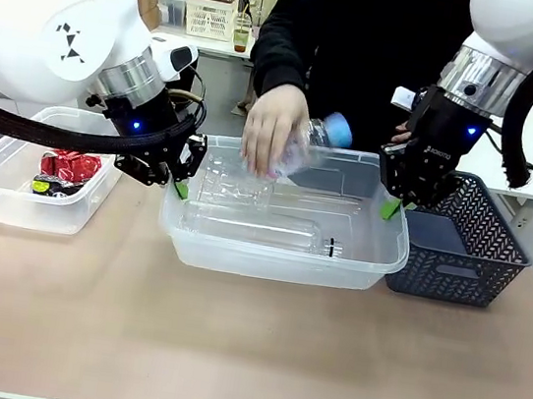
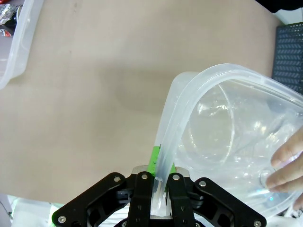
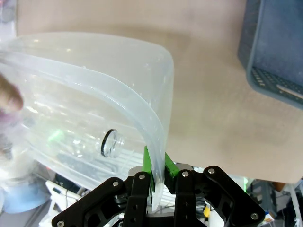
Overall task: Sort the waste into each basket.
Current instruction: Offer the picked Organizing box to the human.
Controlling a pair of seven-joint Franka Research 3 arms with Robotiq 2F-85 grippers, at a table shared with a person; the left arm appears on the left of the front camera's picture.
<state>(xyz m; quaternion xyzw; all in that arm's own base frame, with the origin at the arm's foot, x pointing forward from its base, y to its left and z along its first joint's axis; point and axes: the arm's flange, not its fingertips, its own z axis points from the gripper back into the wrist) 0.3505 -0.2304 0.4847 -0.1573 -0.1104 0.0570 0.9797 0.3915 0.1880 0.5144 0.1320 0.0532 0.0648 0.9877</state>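
Observation:
A clear tub (image 1: 278,259) is held up over mid-table with clear bottles (image 1: 246,202) lying inside. My left gripper (image 1: 183,186) is shut on its left rim (image 2: 163,142), and my right gripper (image 1: 390,209) is shut on its right rim (image 3: 154,127). A person's hand (image 1: 273,126) holds a clear bottle with a blue cap (image 1: 314,142) tilted over the tub's back half. A bottle neck (image 3: 111,142) shows through the tub wall. A second clear tub (image 1: 9,193) at the left holds crushed red cans (image 1: 71,166).
A dark mesh basket (image 1: 468,248) stands right of the middle tub, close behind my right gripper. The person stands at the far edge. Bare tabletop (image 1: 245,355) lies in front of the tubs.

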